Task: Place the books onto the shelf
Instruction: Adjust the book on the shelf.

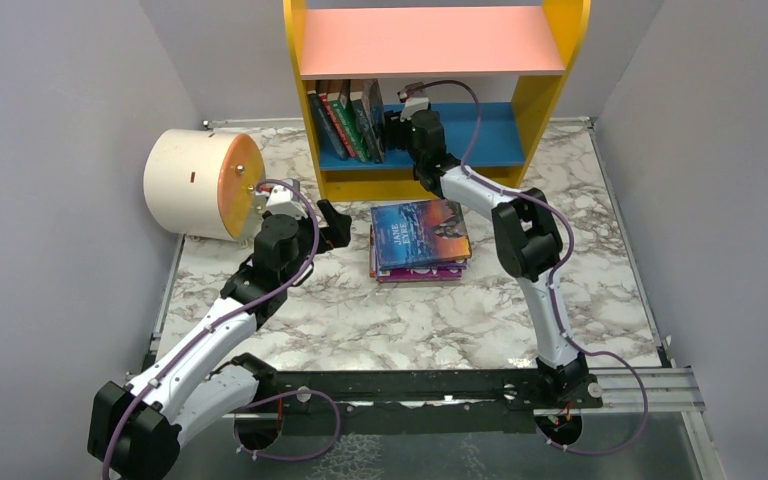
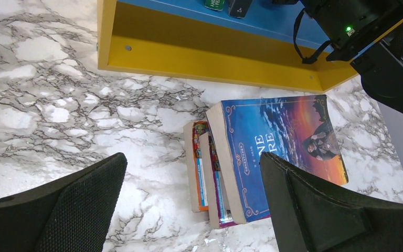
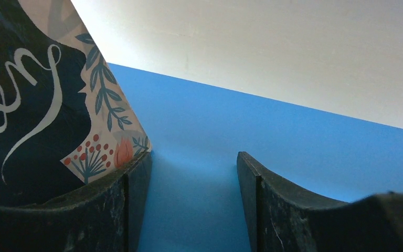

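Far left, I'm seeing the cream cylinder with an orange end (image 1: 200, 183) lying on the white marble table (image 1: 360, 310). The left gripper (image 1: 332, 225) is hovering just right of it, black fingers (image 2: 84, 205) spread wide, holding nothing.

On the yellow-sided shelf (image 1: 560, 70), several paperbacks (image 1: 345, 120) are leaning together at the left end of the blue lower board (image 1: 500, 135). The right gripper (image 1: 397, 125) is reaching in beside them, jaws parted with nothing between. One finger (image 3: 131, 205) is touching a navy floral cover (image 3: 31, 121), white script "en" showing.

A small stack of books (image 1: 420, 240) is lying in front of the shelf, its blue-and-orange top cover showing "JANE".
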Controlling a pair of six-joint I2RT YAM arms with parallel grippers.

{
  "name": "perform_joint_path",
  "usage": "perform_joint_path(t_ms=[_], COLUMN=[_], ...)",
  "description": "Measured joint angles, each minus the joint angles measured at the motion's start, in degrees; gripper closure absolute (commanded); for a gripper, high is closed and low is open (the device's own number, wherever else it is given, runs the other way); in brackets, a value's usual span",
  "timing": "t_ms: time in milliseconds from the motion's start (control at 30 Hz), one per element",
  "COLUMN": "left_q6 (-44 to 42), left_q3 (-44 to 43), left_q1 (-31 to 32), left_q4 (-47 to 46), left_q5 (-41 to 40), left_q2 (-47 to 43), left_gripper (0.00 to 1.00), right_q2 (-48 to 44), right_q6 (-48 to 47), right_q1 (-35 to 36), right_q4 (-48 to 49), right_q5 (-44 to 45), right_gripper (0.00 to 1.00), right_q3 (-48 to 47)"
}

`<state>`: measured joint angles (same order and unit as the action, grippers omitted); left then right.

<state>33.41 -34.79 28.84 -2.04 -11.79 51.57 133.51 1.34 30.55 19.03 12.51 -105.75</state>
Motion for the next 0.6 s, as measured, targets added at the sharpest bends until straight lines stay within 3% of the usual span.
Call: perform_joint_path(t_ms=[600], left_q6=[0.3], left_q3=[0.7], left_q1=[0.0], left_q4=[-0.3], left_q5=[1.2], left_q2=[0.5], left_gripper=[0.06], right_q2=[-8.0], right_q6=[1.9], right_q1=[0.0], right_q4=[3.8], right_q5=[5.8], right_gripper=[0.4], right_q3=[13.0])
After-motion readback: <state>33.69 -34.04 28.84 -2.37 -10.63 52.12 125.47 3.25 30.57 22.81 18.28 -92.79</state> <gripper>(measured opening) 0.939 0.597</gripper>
